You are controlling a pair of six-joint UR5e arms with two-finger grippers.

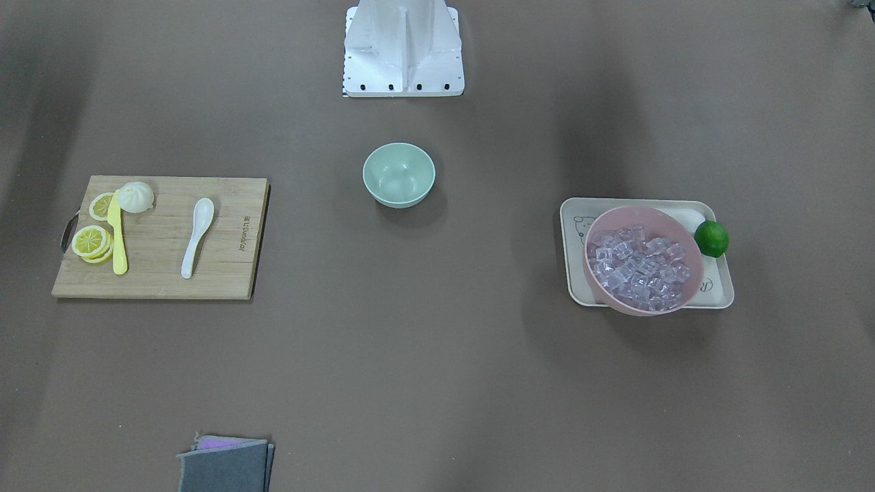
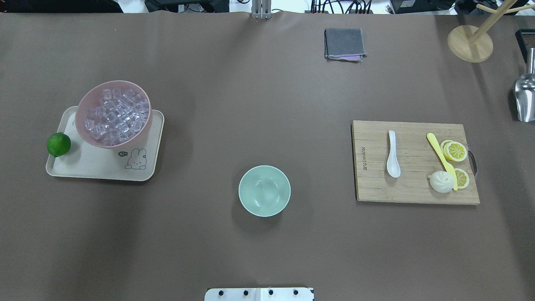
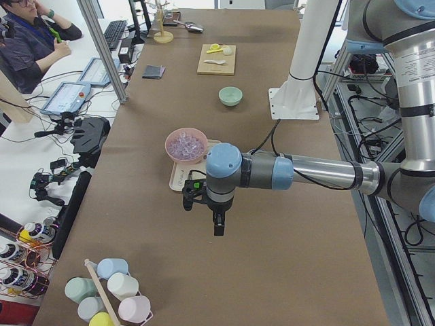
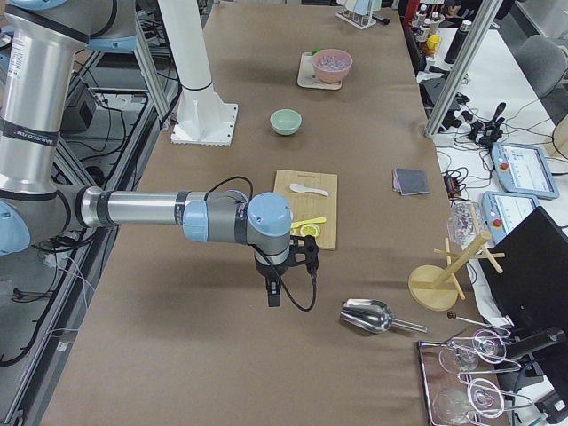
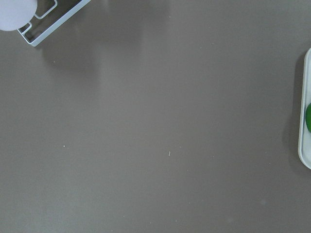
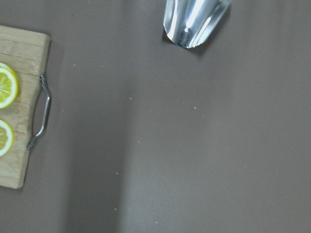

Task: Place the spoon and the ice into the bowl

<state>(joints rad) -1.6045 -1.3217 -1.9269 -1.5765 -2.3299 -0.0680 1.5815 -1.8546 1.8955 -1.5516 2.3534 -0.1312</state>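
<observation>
The white spoon [image 2: 393,154] lies on a wooden cutting board [image 2: 413,188] at the table's right. The mint-green bowl [image 2: 264,190] stands empty at the middle. Clear ice cubes [image 2: 117,117] fill a pink bowl [image 2: 121,144] on a beige tray [image 2: 96,167] at the left. My left gripper [image 3: 216,227] shows only in the exterior left view, hanging over bare table short of the tray. My right gripper [image 4: 275,297] shows only in the exterior right view, over bare table beside the board's handle end. I cannot tell whether either is open or shut.
A lime [image 2: 58,144] sits on the tray's edge. A yellow knife [image 2: 439,152], lemon slices [image 2: 454,151] and a white bun [image 2: 441,182] share the board. A folded grey cloth [image 2: 344,44], a metal scoop [image 2: 526,96] and a wooden stand [image 2: 470,43] lie farther back.
</observation>
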